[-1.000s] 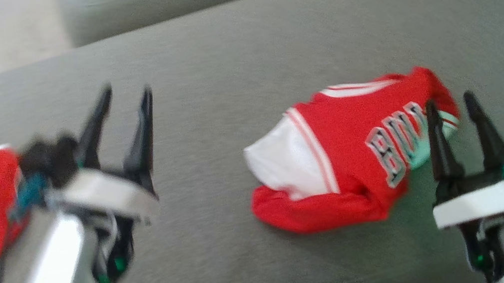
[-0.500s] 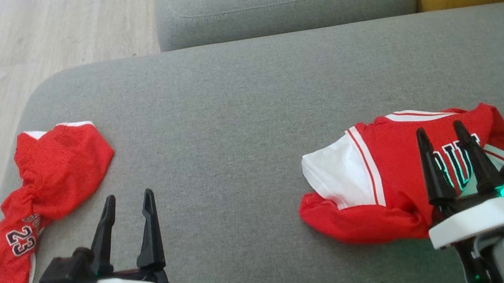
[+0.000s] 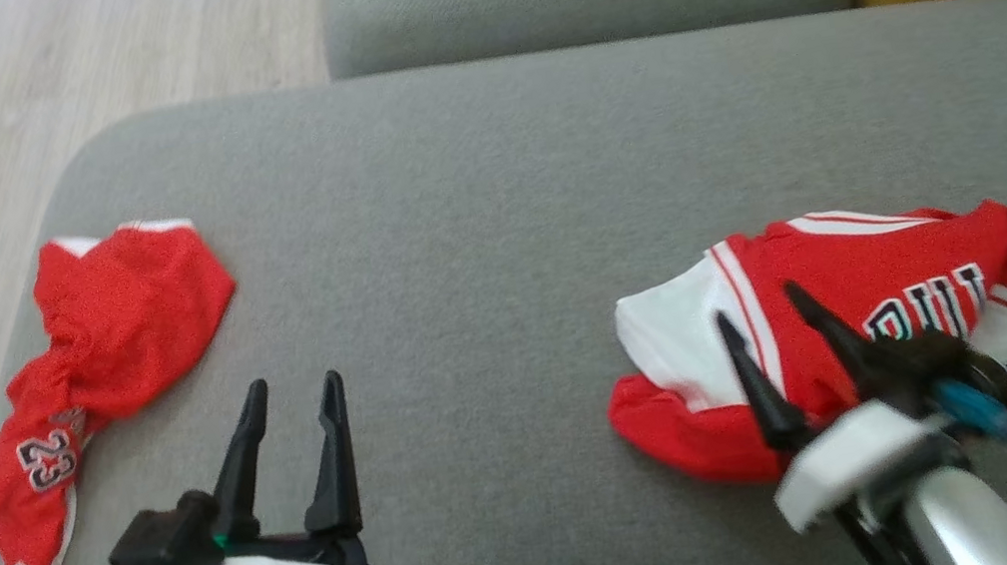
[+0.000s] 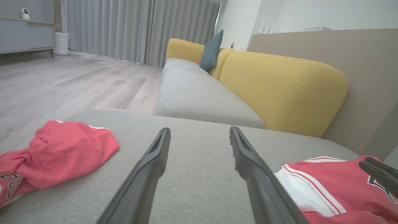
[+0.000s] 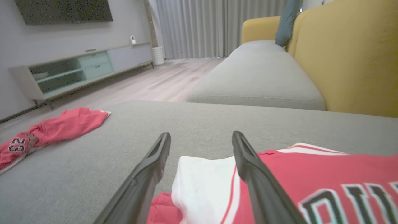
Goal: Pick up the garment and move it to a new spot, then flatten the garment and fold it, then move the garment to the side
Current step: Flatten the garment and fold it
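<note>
Since right gripper (image 3: 755, 303) and left gripper (image 3: 293, 384) stand open, empty, jersey (image 3: 874, 259) lumpy: grab could catch one layer, or pinch cushion (image 3: 474, 226) too.

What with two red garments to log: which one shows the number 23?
The crumpled red shorts on the left; the jersey on the right shows letters and a white panel instead.

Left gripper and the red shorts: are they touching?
Apart. The head view shows bare grey cushion between the left gripper and the red shorts.
</note>
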Controlling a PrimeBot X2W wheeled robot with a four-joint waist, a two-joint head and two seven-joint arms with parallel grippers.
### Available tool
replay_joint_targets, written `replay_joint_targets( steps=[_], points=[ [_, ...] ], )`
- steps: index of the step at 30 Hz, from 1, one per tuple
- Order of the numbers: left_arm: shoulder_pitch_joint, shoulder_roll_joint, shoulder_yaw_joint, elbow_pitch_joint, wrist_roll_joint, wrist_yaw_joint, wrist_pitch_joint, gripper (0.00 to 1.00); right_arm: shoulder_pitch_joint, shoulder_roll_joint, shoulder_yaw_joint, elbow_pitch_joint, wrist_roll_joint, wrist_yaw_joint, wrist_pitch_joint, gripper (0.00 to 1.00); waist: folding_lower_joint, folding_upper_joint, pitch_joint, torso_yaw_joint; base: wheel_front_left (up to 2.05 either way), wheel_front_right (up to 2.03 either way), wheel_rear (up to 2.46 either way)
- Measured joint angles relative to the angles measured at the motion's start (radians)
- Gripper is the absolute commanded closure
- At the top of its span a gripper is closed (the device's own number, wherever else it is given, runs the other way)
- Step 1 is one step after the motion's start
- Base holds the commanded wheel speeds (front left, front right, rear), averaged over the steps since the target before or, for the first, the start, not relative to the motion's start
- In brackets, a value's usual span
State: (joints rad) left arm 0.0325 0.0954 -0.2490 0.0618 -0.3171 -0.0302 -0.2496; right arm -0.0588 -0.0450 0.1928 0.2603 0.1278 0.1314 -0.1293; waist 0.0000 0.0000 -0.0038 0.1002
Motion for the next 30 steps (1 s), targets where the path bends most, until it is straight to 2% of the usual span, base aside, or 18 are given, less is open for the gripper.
replay_joint_targets(
  steps=[7, 13, 24, 25, 26, 30],
  points=[
    [-0.025, -0.032, -0.005, 0.027, -0.006, -0.040, 0.000, 0.00, -0.180, -0.002, 0.091, 0.112, -0.083, 0.000, 0.208, 0.00, 0.0000, 0.0000, 0.050, 0.063, 0.00, 0.00, 0.00],
    [-0.054, -0.039, -0.019, 0.040, -0.009, -0.055, 0.000, 0.00, -0.263, -0.003, 0.064, 0.252, -0.131, 0.000, 0.346, 0.00, 0.0000, 0.0000, 0.092, 0.129, 0.00, 0.00, 0.00],
    [-0.081, -0.041, -0.028, 0.047, -0.038, -0.067, 0.000, 0.00, -0.337, -0.005, -0.020, 0.391, -0.170, 0.000, 0.425, 0.00, 0.0001, 0.0000, 0.155, 0.189, 0.00, 0.00, 0.00],
    [-0.088, -0.042, -0.030, 0.047, -0.038, -0.067, 0.000, 0.00, -0.344, -0.005, -0.020, 0.397, -0.162, 0.000, 0.426, 0.63, 0.0001, 0.0000, 0.158, 0.191, 0.00, 0.00, 0.00],
    [-0.092, -0.042, -0.030, 0.048, -0.038, -0.066, 0.000, 0.00, -0.350, -0.005, -0.017, 0.400, -0.156, 0.000, 0.426, 1.00, 0.0001, 0.0000, 0.161, 0.192, 0.00, 0.00, 0.00],
    [-0.100, -0.042, -0.033, 0.050, -0.038, -0.066, 0.000, 0.00, -0.369, -0.005, -0.027, 0.405, -0.128, 0.000, 0.418, 1.00, 0.0001, 0.0000, 0.166, 0.188, 0.00, 0.00, 0.00]
  ],
)
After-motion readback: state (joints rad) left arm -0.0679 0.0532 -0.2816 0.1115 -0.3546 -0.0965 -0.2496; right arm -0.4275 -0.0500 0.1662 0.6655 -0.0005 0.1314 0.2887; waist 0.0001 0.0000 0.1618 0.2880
